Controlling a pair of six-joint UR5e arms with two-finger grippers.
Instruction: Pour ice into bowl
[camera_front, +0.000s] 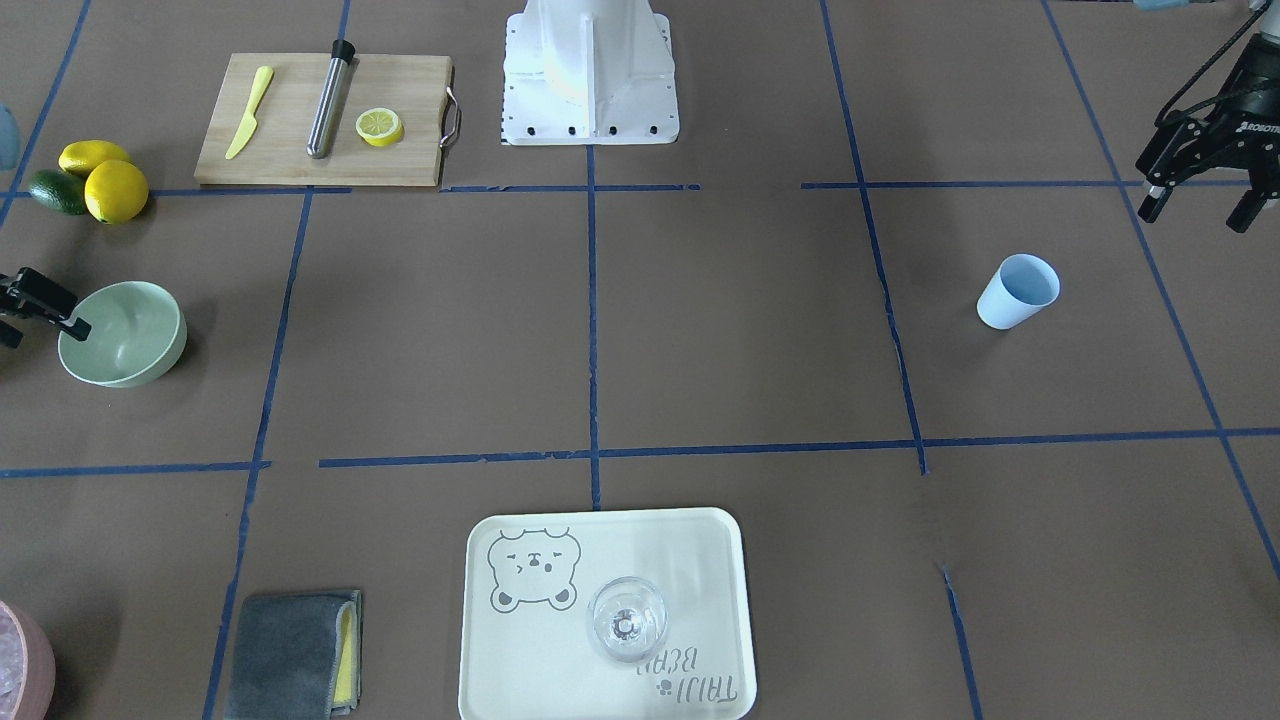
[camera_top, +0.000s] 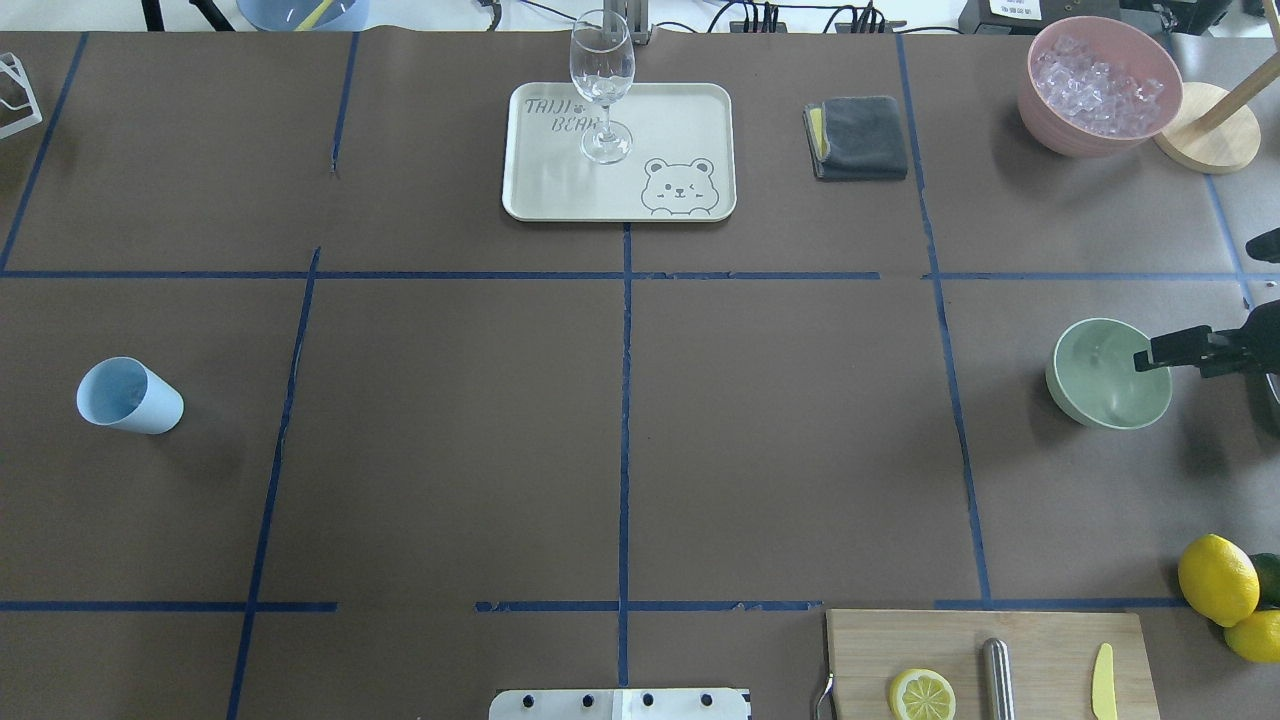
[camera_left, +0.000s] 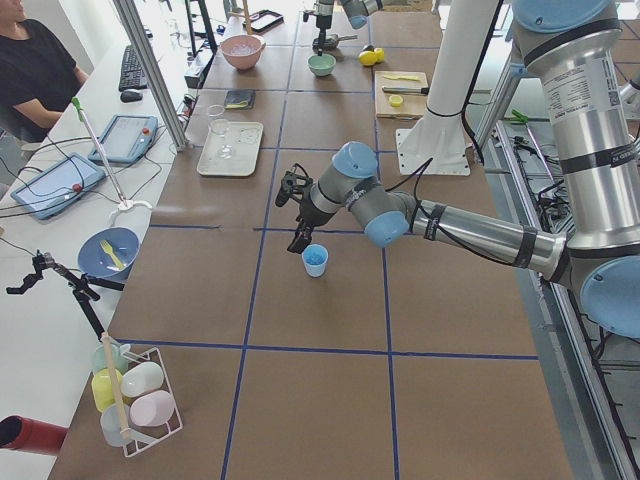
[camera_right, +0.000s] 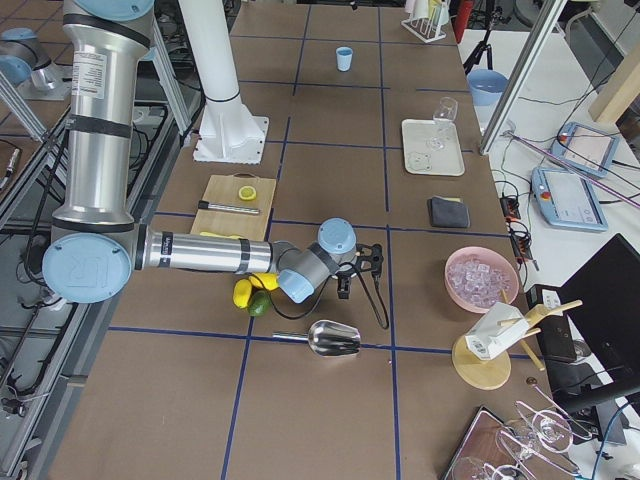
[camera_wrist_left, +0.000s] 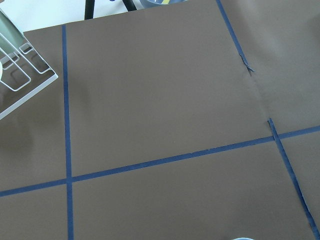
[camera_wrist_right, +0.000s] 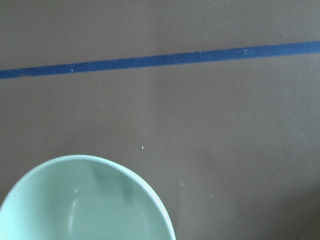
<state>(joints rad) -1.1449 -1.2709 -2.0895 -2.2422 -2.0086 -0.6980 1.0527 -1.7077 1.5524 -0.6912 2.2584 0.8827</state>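
Flaring smooth matte mint-green bowl (camera_top: 1085, 392)

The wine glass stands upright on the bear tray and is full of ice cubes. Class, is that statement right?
Not quite. The wine glass does stand upright on the bear tray, but it is empty, not full of ice cubes. The overhead exterior view shows clear glass with nothing inside.

left gripper (camera_front: 1197, 212) hangs out on the left, fingers down and spread wide, right gripper (camera_right: 360, 272) sits low far right, 2 fingers apart too
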